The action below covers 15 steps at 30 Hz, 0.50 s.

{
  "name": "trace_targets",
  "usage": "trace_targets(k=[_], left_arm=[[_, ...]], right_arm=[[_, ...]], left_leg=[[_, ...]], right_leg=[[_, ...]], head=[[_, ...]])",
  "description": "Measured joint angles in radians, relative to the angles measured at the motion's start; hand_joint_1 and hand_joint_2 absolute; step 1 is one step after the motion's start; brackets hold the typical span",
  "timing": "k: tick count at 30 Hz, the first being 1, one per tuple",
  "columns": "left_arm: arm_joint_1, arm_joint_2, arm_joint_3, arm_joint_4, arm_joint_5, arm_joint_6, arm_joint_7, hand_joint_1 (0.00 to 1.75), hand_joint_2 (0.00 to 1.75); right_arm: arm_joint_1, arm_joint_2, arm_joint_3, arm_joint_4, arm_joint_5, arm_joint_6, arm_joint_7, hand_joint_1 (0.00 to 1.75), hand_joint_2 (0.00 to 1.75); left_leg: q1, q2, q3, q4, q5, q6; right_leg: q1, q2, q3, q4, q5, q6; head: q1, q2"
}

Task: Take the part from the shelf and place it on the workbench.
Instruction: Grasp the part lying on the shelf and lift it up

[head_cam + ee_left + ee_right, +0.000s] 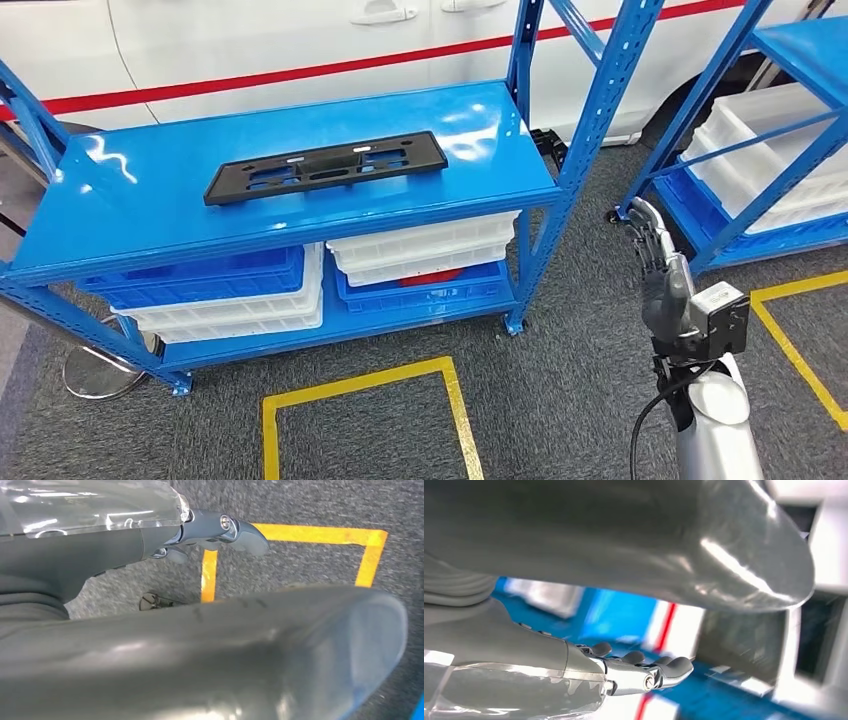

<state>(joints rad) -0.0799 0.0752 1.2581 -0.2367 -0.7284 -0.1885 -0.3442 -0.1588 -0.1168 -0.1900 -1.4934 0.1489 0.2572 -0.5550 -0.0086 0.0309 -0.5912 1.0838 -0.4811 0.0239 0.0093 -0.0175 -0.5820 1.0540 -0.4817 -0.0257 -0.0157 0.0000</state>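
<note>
The robot's right arm rose from the five o'clock corner of the head view, its right hand [668, 285] raised with the fingers [648, 240] extended upward and slightly apart, holding nothing. In the right wrist view the right hand [574, 675] showed fingers stretched out straight. The left hand [150, 540] hung over grey carpet marked with yellow tape [320, 534], fingers loosely extended and empty. The black part [327, 167], a long flat plate with cut-outs, lay on the top of the blue shelf [150, 215], toward ten o'clock from the right hand and well apart from it. White bins [425, 250] sat on the tier beneath.
</note>
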Motion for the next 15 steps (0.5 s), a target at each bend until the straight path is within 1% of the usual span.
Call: trace_targets(k=[1, 2, 4, 5, 6, 7, 8, 9, 10, 11, 12, 13, 14, 15], left_arm=[[-0.002, 0.0, 0.002, 0.0, 0.001, -0.003, -0.002, 0.0, 0.0], [-0.004, 0.0, 0.005, 0.0, 0.002, -0.007, -0.003, 0.0, 0.0], [-0.004, -0.002, 0.009, 0.0, 0.006, -0.015, -0.006, 0.0, 0.0], [-0.004, -0.003, 0.01, 0.0, 0.007, -0.019, -0.007, 0.0, 0.0], [-0.005, -0.004, 0.011, 0.0, 0.009, -0.023, -0.008, 0.0, 0.0], [-0.005, -0.006, 0.013, 0.0, 0.01, -0.028, -0.008, 0.0, 0.0], [-0.006, -0.008, 0.014, 0.0, 0.01, -0.032, -0.009, 0.0, 0.0], [-0.006, -0.009, 0.016, 0.0, 0.011, -0.035, -0.008, 0.0, 0.0], [-0.006, -0.012, 0.017, 0.0, 0.011, -0.038, -0.006, 0.0, 0.0], [-0.006, -0.013, 0.018, 0.0, 0.01, -0.04, -0.003, 0.0, 0.0], [-0.005, -0.015, 0.019, 0.0, 0.01, -0.041, 0.002, 0.0, 0.0], [-0.005, -0.016, 0.02, 0.0, 0.01, -0.041, 0.009, 0.0, 0.0], [-0.004, -0.018, 0.022, 0.0, 0.009, -0.041, 0.017, 0.0, 0.0], [-0.004, -0.018, 0.023, 0.0, 0.009, -0.039, 0.023, 0.0, 0.0]], right_arm=[[0.0, -0.001, 0.028, -0.023, -0.002, -0.003, 0.001, 0.0, 0.0], [0.0, -0.001, 0.058, -0.049, -0.004, -0.005, 0.002, 0.0, 0.0], [0.0, -0.002, 0.117, -0.101, -0.007, -0.01, 0.005, 0.0, 0.0], [-0.001, -0.003, 0.149, -0.129, -0.008, -0.013, 0.007, 0.0, 0.0], [-0.003, -0.004, 0.179, -0.154, -0.01, -0.016, 0.01, 0.0, 0.0], [-0.003, -0.006, 0.207, -0.177, -0.011, -0.02, 0.014, 0.0, 0.0], [-0.004, -0.007, 0.237, -0.199, -0.012, -0.024, 0.018, 0.0, 0.0], [-0.003, -0.008, 0.266, -0.22, -0.012, -0.029, 0.022, 0.0, 0.0], [-0.003, -0.008, 0.293, -0.238, -0.012, -0.034, 0.027, 0.0, 0.0], [-0.002, -0.009, 0.319, -0.256, -0.012, -0.04, 0.031, 0.0, 0.0], [-0.003, -0.01, 0.341, -0.272, -0.011, -0.046, 0.035, 0.0, 0.0], [-0.003, -0.012, 0.36, -0.288, -0.011, -0.052, 0.037, 0.0, 0.0], [-0.003, -0.014, 0.375, -0.301, -0.012, -0.058, 0.037, 0.0, 0.0], [-0.002, -0.016, 0.386, -0.312, -0.013, -0.062, 0.036, 0.0, 0.0]], left_leg=[[-0.006, 0.007, 0.01, -0.028, 0.007, 0.006], [-0.009, 0.007, 0.013, -0.037, 0.006, 0.007], [-0.006, -0.006, 0.016, -0.052, 0.015, 0.009], [-0.002, -0.012, 0.02, -0.06, 0.02, 0.011], [0.002, -0.017, 0.023, -0.068, 0.025, 0.013], [0.004, -0.023, 0.025, -0.072, 0.028, 0.014], [0.005, -0.028, 0.025, -0.073, 0.029, 0.015], [0.005, -0.032, 0.024, -0.073, 0.029, 0.016], [0.005, -0.036, 0.024, -0.072, 0.029, 0.016], [0.006, -0.039, 0.025, -0.071, 0.028, 0.015], [0.007, -0.042, 0.026, -0.07, 0.026, 0.013], [0.008, -0.045, 0.028, -0.068, 0.024, 0.01], [0.007, -0.048, 0.029, -0.066, 0.021, 0.007], [0.006, -0.05, 0.027, -0.063, 0.019, 0.002]], right_leg=[[0.001, -0.005, 0.001, 0.0, -0.001, 0.002], [0.001, -0.011, 0.0, -0.002, -0.001, 0.005], [-0.001, -0.019, 0.002, -0.003, -0.003, 0.014], [-0.002, -0.015, -0.001, 0.007, -0.012, 0.019], [-0.003, -0.007, -0.013, 0.036, -0.033, 0.024], [-0.005, 0.003, -0.036, 0.086, -0.062, 0.029], [-0.008, 0.01, -0.066, 0.148, -0.093, 0.033], [-0.011, 0.012, -0.097, 0.209, -0.117, 0.036], [-0.014, 0.013, -0.118, 0.247, -0.123, 0.039], [-0.016, 0.013, -0.123, 0.25, -0.11, 0.041], [-0.018, 0.013, -0.109, 0.215, -0.079, 0.042], [-0.02, 0.013, -0.08, 0.151, -0.038, 0.041], [-0.02, 0.014, -0.049, 0.085, -0.007, 0.04], [-0.019, 0.016, -0.025, 0.03, 0.012, 0.037]], head=[[0.001, 0.0], [0.001, 0.0], [0.001, 0.0], [0.001, 0.0], [0.001, 0.0], [0.002, 0.0], [0.002, 0.0], [0.002, 0.0], [0.002, 0.0], [0.002, 0.0], [0.002, 0.0], [0.002, 0.0], [0.002, 0.0], [0.002, 0.0]])
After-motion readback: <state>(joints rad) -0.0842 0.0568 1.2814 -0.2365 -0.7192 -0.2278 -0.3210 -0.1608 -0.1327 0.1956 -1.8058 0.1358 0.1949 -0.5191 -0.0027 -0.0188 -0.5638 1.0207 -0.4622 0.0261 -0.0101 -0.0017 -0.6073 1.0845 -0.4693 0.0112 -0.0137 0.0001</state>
